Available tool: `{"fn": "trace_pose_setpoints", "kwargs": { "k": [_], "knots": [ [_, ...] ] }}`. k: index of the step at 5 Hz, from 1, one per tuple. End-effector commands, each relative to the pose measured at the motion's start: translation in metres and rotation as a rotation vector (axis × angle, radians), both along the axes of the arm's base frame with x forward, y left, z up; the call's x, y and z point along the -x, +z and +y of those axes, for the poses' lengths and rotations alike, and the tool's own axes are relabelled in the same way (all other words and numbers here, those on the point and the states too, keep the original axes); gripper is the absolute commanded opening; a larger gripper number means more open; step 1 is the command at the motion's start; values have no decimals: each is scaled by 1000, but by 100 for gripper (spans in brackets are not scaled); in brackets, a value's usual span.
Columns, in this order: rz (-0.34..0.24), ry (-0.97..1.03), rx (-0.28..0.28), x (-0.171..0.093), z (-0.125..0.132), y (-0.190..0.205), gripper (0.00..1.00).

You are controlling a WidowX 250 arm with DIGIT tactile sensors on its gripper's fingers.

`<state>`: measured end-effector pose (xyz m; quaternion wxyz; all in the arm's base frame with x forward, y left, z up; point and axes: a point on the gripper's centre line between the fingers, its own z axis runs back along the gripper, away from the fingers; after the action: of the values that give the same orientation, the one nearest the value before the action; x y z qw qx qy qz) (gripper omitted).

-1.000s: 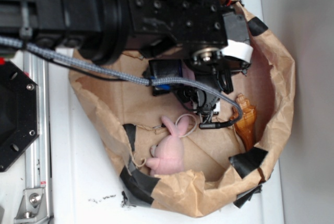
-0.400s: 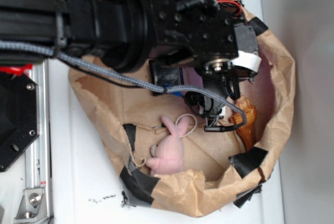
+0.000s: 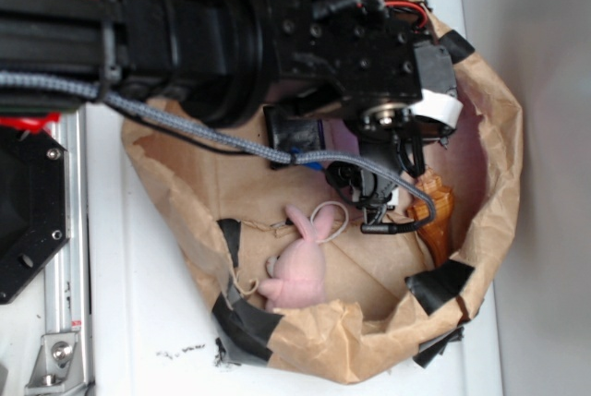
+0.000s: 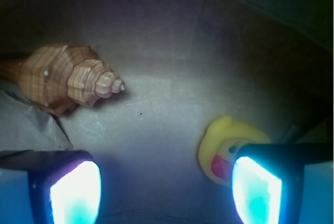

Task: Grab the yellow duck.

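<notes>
In the wrist view the yellow duck (image 4: 225,145) lies on the paper floor at lower right, its red beak showing, partly covered by my right finger (image 4: 257,190). My gripper (image 4: 166,190) is open, with bare paper between the two glowing pads and the duck just inside the right one. In the exterior view the gripper (image 3: 374,195) hangs low inside the brown paper bag (image 3: 499,138), and the arm hides the duck.
An amber-brown spiral seashell (image 4: 68,78) lies at upper left of the wrist view and beside the gripper (image 3: 436,216) in the exterior view. A pink plush bunny (image 3: 300,262) lies near the bag's front wall. The crumpled bag walls, patched with black tape (image 3: 443,285), ring the space.
The arm moved to the right and a little down over the bag between one second ago and 0.4 s ago. Since then it has stayed still.
</notes>
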<state>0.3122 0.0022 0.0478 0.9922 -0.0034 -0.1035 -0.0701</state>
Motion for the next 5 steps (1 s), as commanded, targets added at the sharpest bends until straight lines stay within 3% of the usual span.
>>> {"fn": "trace_pose_setpoints", "kwargs": {
  "k": [1, 3, 5],
  "knots": [
    [-2, 14, 2, -3, 11, -5, 100],
    [18, 86, -51, -5, 51, -12, 100],
    [1, 127, -130, 6, 71, 0, 100]
  ]
}}
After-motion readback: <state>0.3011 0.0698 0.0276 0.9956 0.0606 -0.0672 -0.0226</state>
